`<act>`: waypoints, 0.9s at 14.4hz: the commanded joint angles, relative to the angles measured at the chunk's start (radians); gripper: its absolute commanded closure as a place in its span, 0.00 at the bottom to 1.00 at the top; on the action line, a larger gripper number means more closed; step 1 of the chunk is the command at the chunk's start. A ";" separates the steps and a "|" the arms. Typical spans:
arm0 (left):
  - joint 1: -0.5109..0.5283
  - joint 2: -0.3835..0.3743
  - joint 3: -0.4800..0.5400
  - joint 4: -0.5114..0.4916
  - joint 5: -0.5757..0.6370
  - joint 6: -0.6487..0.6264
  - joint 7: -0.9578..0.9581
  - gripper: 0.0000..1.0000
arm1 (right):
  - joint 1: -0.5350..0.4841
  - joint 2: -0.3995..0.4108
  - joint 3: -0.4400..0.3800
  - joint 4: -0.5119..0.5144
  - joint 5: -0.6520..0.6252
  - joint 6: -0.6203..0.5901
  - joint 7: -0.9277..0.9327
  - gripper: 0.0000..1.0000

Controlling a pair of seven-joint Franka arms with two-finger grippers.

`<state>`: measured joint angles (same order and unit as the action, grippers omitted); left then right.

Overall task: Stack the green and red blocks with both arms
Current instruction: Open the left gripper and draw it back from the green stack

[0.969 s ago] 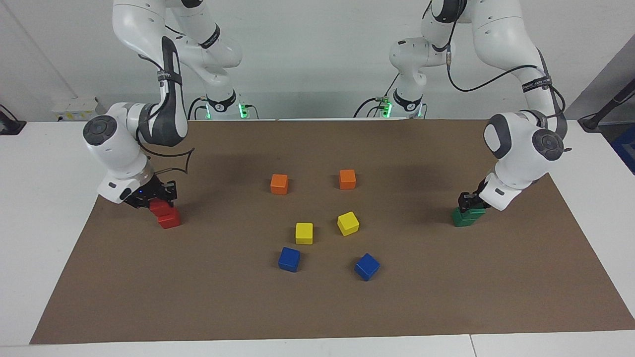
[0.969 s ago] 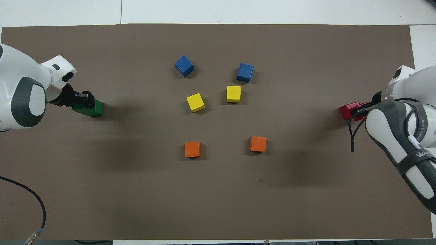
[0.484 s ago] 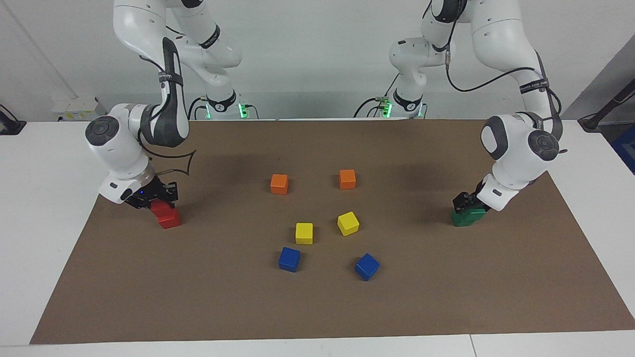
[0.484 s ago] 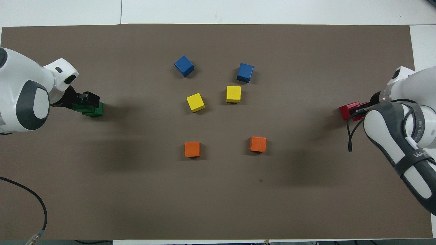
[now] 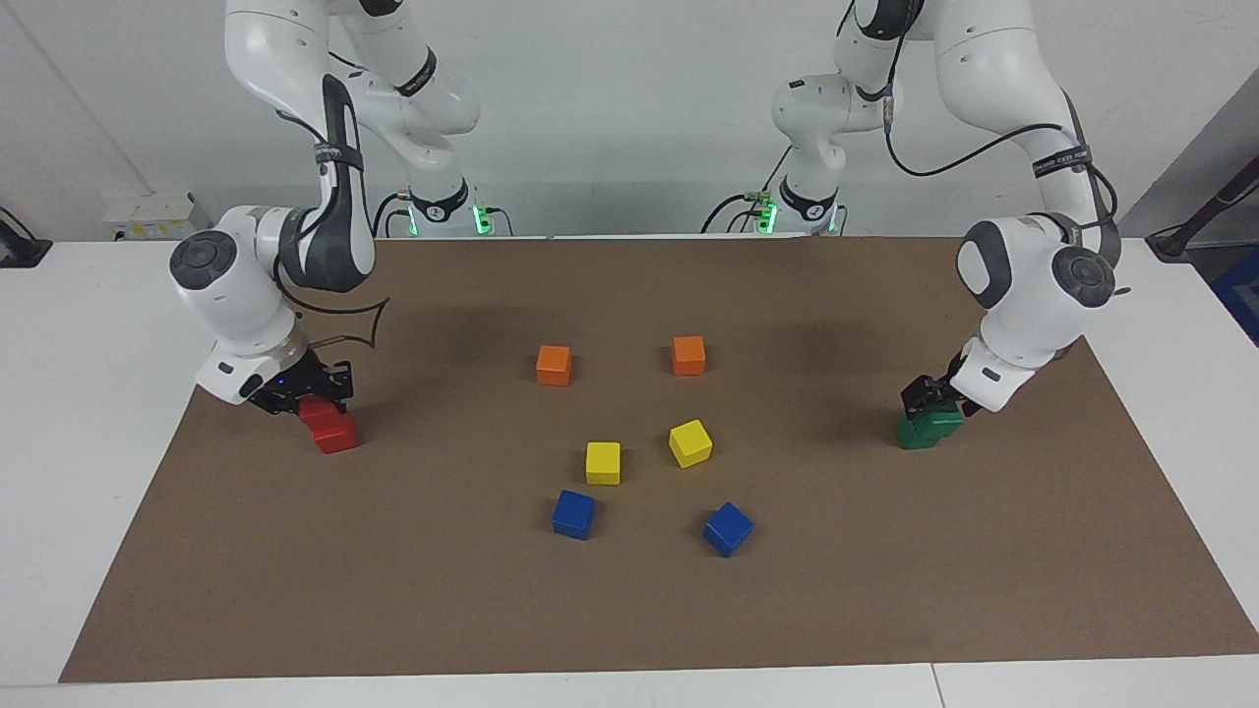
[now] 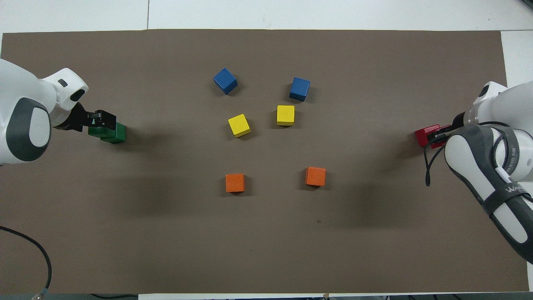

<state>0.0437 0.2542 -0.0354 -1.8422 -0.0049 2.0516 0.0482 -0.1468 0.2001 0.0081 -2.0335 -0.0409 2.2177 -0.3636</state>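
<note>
Small, stiff, glossy cubes, likely light and slippery, best pinched across flat sides; left tool [image 5: 929, 395] has let go of the upper green block [image 5: 939, 416], right tool [image 5: 313, 385] grips the upper red block [image 5: 317, 410]

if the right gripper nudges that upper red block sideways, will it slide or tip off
Probably slide: the upper red block looks glossy and flat-faced, so grip on the lower red block seems low. It sits offset rather than square, so a small push could drop it. Being a cube, it shouldn't roll far.
</note>
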 commanded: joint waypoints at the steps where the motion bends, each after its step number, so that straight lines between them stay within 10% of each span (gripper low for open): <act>1: 0.005 -0.099 0.003 -0.002 -0.007 -0.103 0.002 0.00 | -0.004 -0.008 0.007 -0.021 -0.005 0.036 0.023 1.00; 12: -0.015 -0.317 -0.003 -0.003 -0.004 -0.311 -0.001 0.00 | 0.000 -0.007 0.007 -0.021 -0.005 0.051 0.023 1.00; 13: -0.016 -0.323 -0.003 -0.021 -0.004 -0.298 -0.005 0.00 | 0.000 -0.007 0.007 -0.021 -0.005 0.051 0.025 0.84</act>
<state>0.0405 -0.0488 -0.0425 -1.8212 -0.0049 1.7482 0.0482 -0.1452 0.2010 0.0090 -2.0389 -0.0409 2.2489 -0.3635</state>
